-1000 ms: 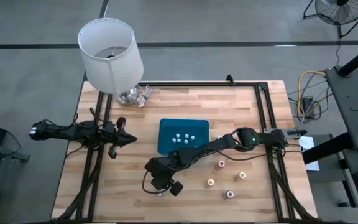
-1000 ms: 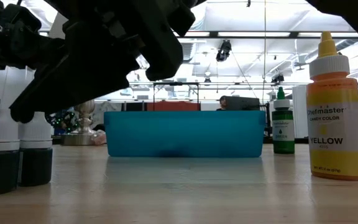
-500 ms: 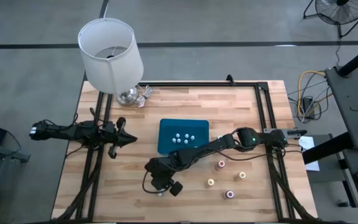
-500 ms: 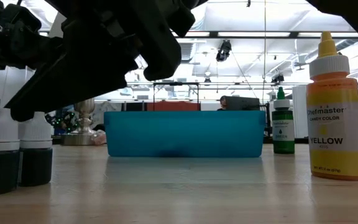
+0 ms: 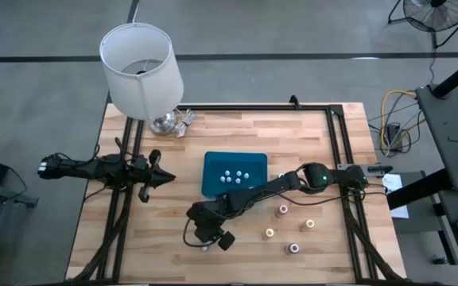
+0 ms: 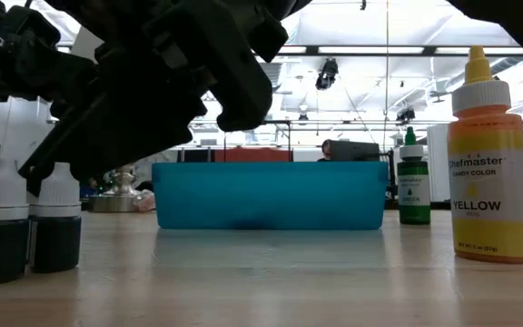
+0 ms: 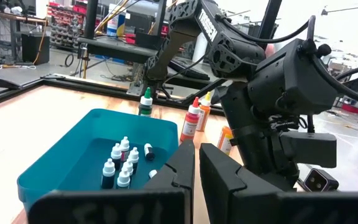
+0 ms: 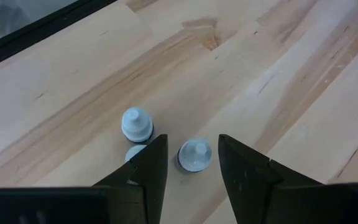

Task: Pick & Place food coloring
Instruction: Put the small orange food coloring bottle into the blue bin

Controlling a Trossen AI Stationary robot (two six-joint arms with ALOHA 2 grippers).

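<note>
My right gripper [image 5: 205,233] hangs over the table's near middle, open and pointing down. In the right wrist view its fingers [image 8: 191,146] stand on either side of a tiny dark bottle with a white cap [image 8: 195,155], with gaps showing on both sides. Two more such bottles [image 8: 135,123] stand beside it, and the low view shows them upright on their bases [image 6: 57,218]. Taller food coloring bottles with coloured tops [image 5: 283,210] stand to the right. My left gripper [image 5: 165,179] waits shut at the table's left.
The blue tray [image 5: 213,163] sits mid-table with several tiny white-capped bottles in it [image 7: 122,163]. A yellow bottle [image 6: 490,163] and a green one [image 6: 413,186] stand on the right half. A white lamp [image 5: 140,67] stands at the far left corner. A black frame borders the table.
My right gripper has come down a little toward the tiny bottles near the near edge; in the low view its dark body now hangs lower over them.
</note>
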